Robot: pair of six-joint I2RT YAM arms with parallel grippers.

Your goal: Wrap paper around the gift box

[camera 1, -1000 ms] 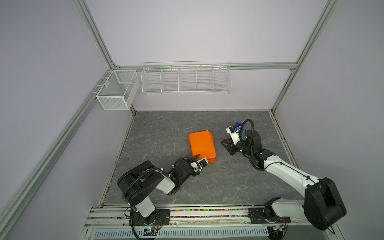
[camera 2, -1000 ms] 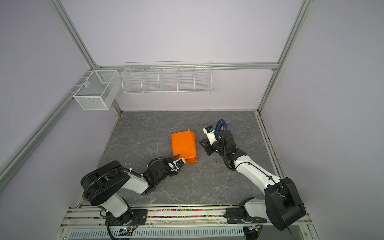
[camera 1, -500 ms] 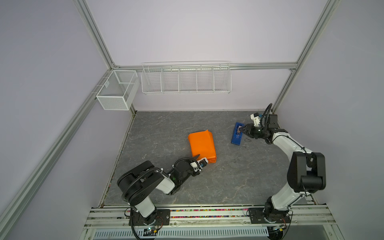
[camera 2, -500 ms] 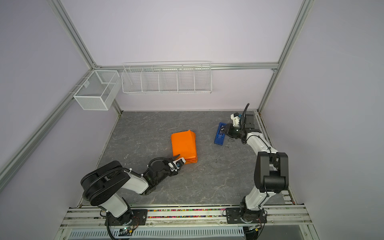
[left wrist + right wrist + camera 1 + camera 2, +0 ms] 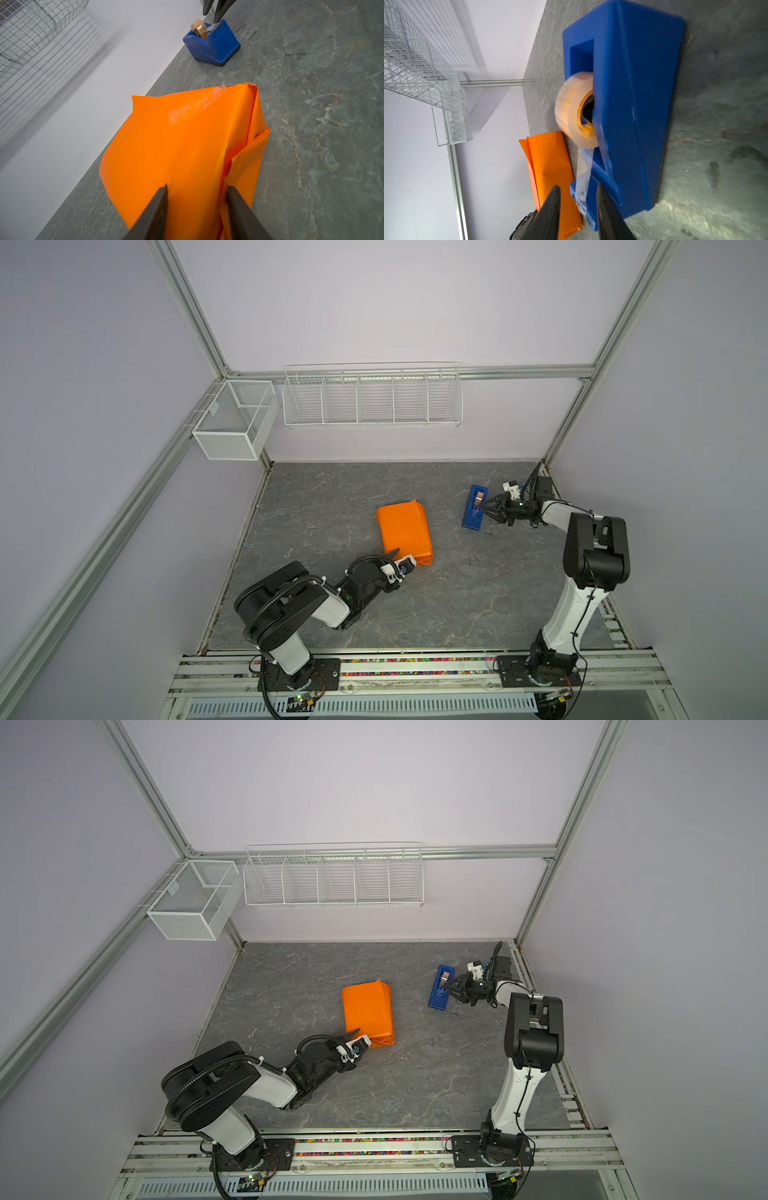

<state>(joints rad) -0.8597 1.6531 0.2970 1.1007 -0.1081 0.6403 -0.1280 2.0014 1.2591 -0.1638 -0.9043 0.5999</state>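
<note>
Now the right claw (image 5: pixel 483 509) has swung from the paper (image 5: pixel 403 531) to the tape dispenser (image 5: pixel 471 519), its jaws parted astride the tape end (image 5: pixel 583 187), so sealing looks next. Whether the left claw (image 5: pixel 402 556) grasps the paper, I cannot tell.

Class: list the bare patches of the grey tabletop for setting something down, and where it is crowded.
Bare: the back-left stretch between the back wall and the folded orange wrapping paper; the wide front patch between that paper and the right arm. Crowded: the paper's near end at the left claw; the blue plastic tape dispenser at the right claw.
</note>
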